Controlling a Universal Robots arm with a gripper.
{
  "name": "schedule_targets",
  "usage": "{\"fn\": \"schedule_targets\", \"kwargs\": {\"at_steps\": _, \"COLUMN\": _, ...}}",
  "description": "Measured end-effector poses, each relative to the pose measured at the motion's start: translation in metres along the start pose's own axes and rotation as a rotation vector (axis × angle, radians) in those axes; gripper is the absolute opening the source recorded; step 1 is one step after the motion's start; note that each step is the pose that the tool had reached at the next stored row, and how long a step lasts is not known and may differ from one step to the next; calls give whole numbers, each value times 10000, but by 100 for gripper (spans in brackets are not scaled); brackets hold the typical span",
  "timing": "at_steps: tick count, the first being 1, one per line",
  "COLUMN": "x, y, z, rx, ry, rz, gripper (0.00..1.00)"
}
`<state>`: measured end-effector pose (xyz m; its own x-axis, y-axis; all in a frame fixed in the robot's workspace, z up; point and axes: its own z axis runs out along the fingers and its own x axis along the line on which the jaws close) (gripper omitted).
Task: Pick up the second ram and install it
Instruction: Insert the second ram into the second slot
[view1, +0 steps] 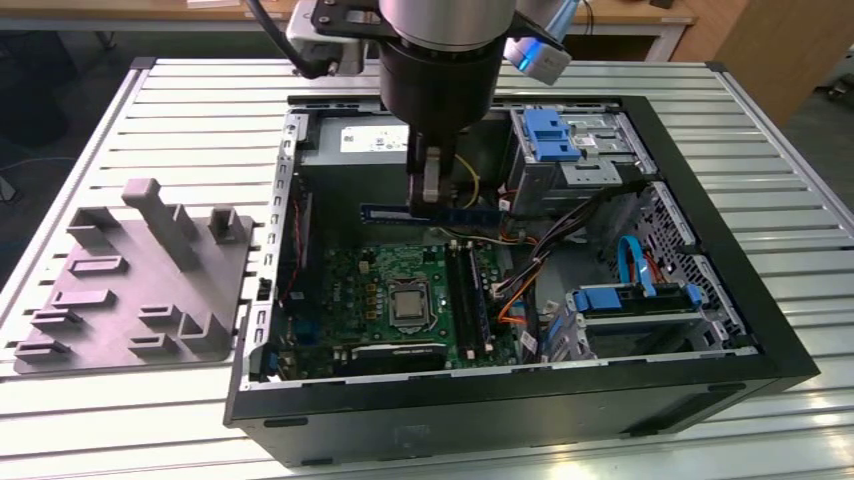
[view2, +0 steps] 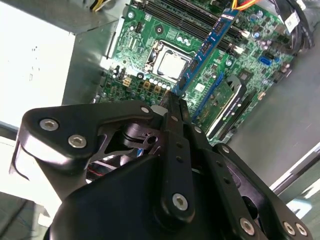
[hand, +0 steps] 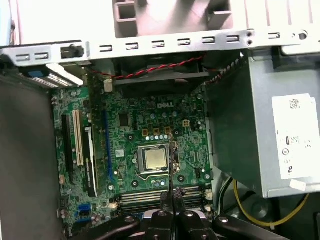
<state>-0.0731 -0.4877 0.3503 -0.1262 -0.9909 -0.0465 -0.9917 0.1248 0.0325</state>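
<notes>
Gripper (view1: 427, 196) clamps the second ram (view2: 205, 48) above the motherboard (view1: 380, 272) — best lowered level, edge parallel to its memory slots (hand: 140, 196), both ends seated evenly.

A grey slotted block (view1: 134, 285) lies on the table (view1: 174, 110) beside the open computer case (view1: 507, 405).

A workshop: opened computer case (view1: 467, 412) on slatted metal bench (view1: 200, 100).
</notes>
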Motion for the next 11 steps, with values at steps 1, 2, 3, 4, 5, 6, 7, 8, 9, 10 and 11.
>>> {"fn": "schedule_targets", "kwargs": {"at_steps": 1, "x": 0, "y": 0, "z": 0, "rx": 8, "ry": -6, "rz": 173, "gripper": 12}}
{"fn": "schedule_targets", "kwargs": {"at_steps": 2, "x": 0, "y": 0, "z": 0, "rx": 17, "ry": -11, "rz": 351, "gripper": 12}}
{"fn": "schedule_targets", "kwargs": {"at_steps": 3, "x": 0, "y": 0, "z": 0, "rx": 25, "ry": -17, "rz": 530, "gripper": 12}}
{"fn": "schedule_targets", "kwargs": {"at_steps": 4, "x": 0, "y": 0, "z": 0, "rx": 34, "ry": -24, "rz": 726, "gripper": 12}}
{"fn": "schedule_targets", "kwargs": {"at_steps": 5, "x": 0, "y": 0, "z": 0, "rx": 42, "ry": -30, "rz": 905, "gripper": 12}}
{"fn": "schedule_targets", "kwargs": {"at_steps": 6, "x": 0, "y": 0, "z": 0, "rx": 51, "ry": -35, "rz": 1085, "gripper": 12}}
{"fn": "schedule_targets", "kwargs": {"at_steps": 7, "x": 0, "y": 0, "z": 0, "rx": 59, "ry": -41, "rz": 1270, "gripper": 12}}
{"fn": "schedule_targets", "kwargs": {"at_steps": 8, "x": 0, "y": 0, "z": 0, "rx": 68, "ry": -48, "rz": 1450, "gripper": 12}}
{"fn": "schedule_targets", "kwargs": {"at_steps": 9, "x": 0, "y": 0, "z": 0, "rx": 76, "ry": -53, "rz": 1629, "gripper": 12}}
{"fn": "schedule_targets", "kwargs": {"at_steps": 10, "x": 0, "y": 0, "z": 0, "rx": 85, "ry": -59, "rz": 1809, "gripper": 12}}
{"fn": "schedule_targets", "kwargs": {"at_steps": 11, "x": 0, "y": 0, "z": 0, "rx": 93, "ry": -65, "rz": 1988, "gripper": 12}}
